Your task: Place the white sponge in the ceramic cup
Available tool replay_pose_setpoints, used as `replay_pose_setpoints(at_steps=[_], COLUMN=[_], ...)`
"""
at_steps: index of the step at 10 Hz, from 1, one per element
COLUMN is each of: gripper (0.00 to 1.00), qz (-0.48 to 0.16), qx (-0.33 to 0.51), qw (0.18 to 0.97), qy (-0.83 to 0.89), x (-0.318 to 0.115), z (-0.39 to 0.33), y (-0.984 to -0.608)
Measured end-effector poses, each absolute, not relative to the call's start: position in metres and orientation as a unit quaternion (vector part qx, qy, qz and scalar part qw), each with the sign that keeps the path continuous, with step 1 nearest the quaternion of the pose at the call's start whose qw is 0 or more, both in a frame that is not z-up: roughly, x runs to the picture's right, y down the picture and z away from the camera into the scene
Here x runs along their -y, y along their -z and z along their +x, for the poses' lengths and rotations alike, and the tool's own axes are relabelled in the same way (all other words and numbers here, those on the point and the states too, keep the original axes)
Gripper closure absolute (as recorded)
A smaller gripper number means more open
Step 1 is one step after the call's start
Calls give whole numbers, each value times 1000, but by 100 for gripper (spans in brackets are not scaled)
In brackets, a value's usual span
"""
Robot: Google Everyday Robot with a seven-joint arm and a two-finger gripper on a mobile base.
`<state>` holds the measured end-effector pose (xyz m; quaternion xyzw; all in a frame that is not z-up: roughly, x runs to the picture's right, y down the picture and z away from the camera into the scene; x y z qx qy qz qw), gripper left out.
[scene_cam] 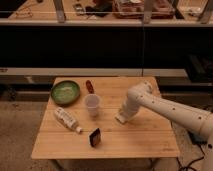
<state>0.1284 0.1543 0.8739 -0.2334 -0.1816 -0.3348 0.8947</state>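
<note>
The ceramic cup (92, 105) is a pale tapered tumbler standing upright near the middle of the wooden table (140, 142). My gripper (122, 118) points down at the table about a cup's width to the right of the cup, at the end of the white arm (165, 107) that reaches in from the right. A small pale block, seemingly the white sponge (120, 119), sits at the gripper's tip and blends into it. I cannot tell whether it is held or just lying on the table.
A green round bowl (65, 92) stands at the back left. A reddish-brown object (89, 86) lies behind the cup. A white bottle (67, 120) lies on its side at the front left. A small dark object (95, 137) stands near the front edge.
</note>
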Motion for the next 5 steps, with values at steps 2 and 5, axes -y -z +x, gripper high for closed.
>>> replay_pose_setpoints(at_steps=[2, 5], gripper=[100, 100], qz=[-235, -177], qx=[183, 215], qw=[910, 938], qy=[289, 208], x=[-150, -90], z=[140, 150], y=[-872, -839])
